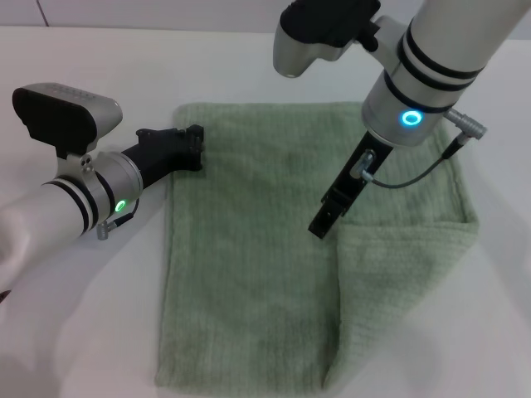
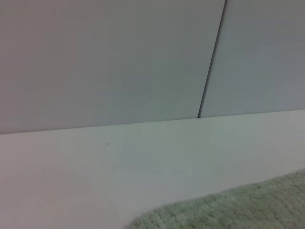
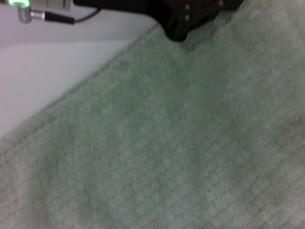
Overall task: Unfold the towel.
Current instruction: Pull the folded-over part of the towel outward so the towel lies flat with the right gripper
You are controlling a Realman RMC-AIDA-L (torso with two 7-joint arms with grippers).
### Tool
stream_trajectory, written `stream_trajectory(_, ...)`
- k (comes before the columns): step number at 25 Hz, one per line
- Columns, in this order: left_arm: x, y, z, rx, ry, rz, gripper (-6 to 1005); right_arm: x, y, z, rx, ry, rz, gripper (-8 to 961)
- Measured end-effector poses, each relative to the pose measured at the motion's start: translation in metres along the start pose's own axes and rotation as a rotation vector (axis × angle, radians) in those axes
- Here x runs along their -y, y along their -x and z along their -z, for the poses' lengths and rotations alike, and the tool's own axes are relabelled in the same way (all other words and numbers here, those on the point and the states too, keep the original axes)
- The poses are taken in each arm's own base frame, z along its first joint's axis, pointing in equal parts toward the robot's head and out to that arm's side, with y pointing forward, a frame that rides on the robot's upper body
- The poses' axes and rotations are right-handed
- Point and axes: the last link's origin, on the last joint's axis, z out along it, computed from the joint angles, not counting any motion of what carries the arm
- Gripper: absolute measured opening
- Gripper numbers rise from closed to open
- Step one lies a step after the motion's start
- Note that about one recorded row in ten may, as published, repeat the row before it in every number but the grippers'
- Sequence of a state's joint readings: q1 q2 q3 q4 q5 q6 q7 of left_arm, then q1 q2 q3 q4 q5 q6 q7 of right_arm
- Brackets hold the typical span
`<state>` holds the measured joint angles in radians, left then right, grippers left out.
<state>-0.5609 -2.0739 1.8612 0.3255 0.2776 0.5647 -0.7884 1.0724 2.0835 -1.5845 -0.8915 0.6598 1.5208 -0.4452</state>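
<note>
White table (image 1: 83, 332) is bearing the towel (image 1: 249, 249); left gripper (image 1: 192, 145) is touching its edge, right gripper (image 1: 325, 220) hovering above; neither's grip can be told.

Soft, even light falls from overhead across the white counter (image 1: 249, 66), bright without harsh glare. Shadows are faint: a dim patch sits on the towel (image 1: 249, 249) beneath the right arm. Indicator rings on both arms glow (cyan on the right, green on the left). The right wrist view is blurred, the towel's weave smeared and soft, with a cool grey cast.
</note>
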Motion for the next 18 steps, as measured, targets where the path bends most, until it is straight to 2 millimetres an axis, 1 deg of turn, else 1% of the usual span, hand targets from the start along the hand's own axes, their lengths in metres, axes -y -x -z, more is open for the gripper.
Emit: stream_trajectory(18, 0.000, 0.001, 0.001, 0.001, -0.003, 0.002, -2, 0.000, -0.014, -0.010, -0.077, 0.031, 0.005, 736)
